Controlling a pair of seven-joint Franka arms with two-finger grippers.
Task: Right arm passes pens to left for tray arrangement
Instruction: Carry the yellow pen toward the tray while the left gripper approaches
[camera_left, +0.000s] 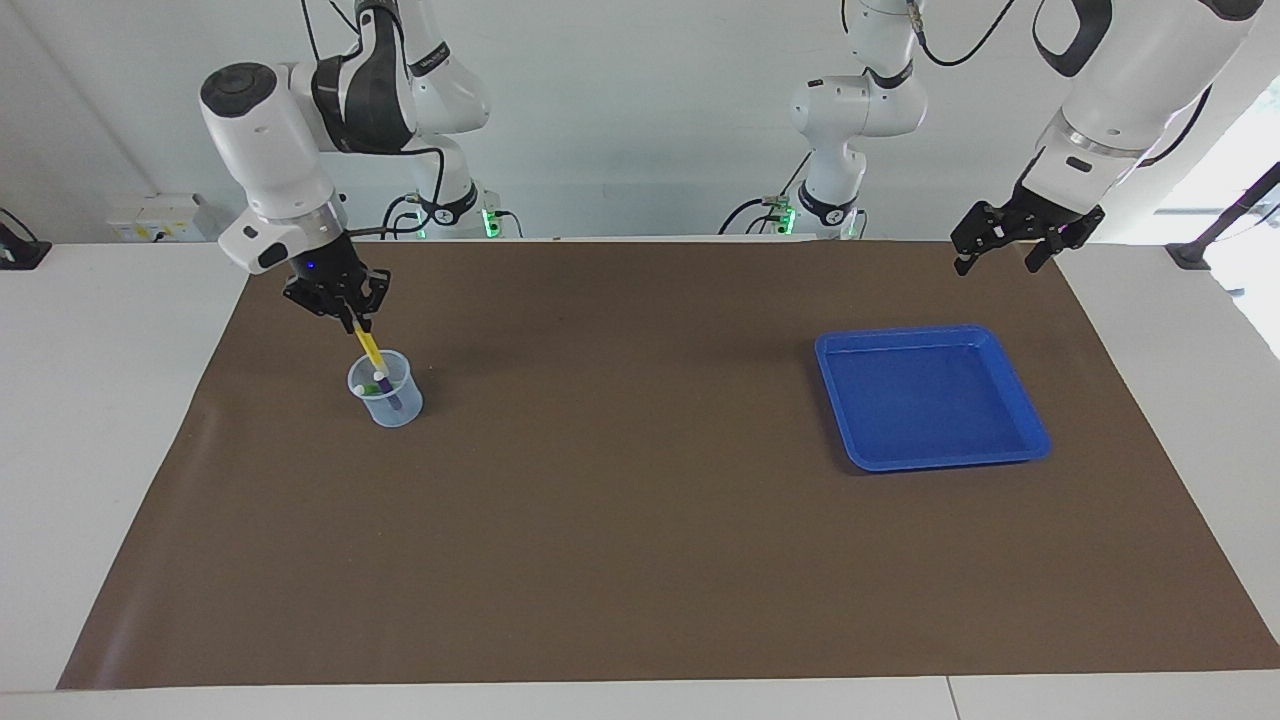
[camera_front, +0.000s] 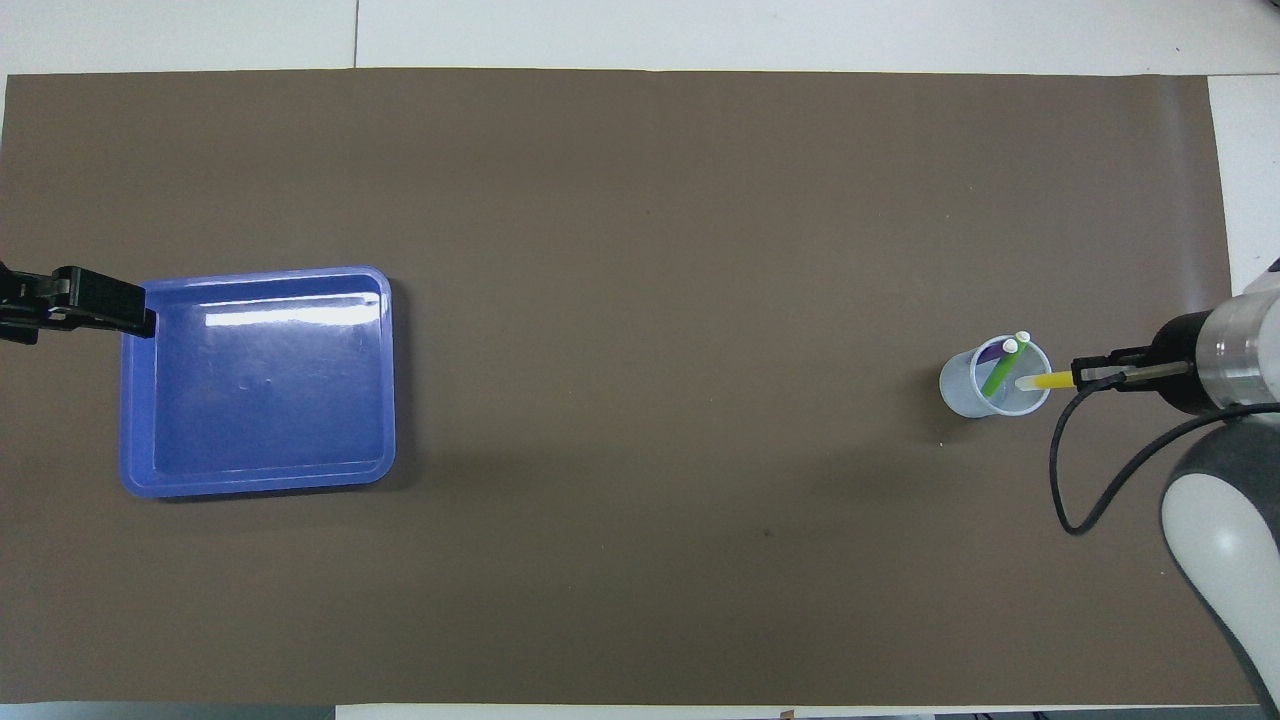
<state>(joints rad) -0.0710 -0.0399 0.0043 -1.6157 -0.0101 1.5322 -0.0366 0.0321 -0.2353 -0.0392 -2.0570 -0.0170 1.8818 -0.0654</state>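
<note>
Handover gap: your right gripper (camera_left: 349, 318) is at the right arm's end of the brown mat (camera_left: 640, 560), your left gripper (camera_left: 1008, 250) is at the other end, so the pen must cross nearly the whole table.
Right gripper: over the translucent cup (camera_left: 386, 392), fingertips clamped on the upper end of the yellow pen (camera_left: 369, 349).
Yellow pen: you have it partly drawn out; it hangs slanted from the fingertips, and its lower end looks level with the cup's mouth, so judge it not yet clear.
Pen axis: near upright, tilted, top toward the robots; the left gripper will need the free lower part.
Other pens: the green pen (camera_front: 996, 367) and purple pen (camera_front: 990, 351) lean inside the cup, caps up.
Left gripper: waiting in the air with fingers spread apart, holding nothing, near the blue tray's corner toward the left arm's base.
Blue tray (camera_left: 1018, 392): flat on the mat, no pens in it.
Nearer arm: right for the cup, left for the tray.
</note>
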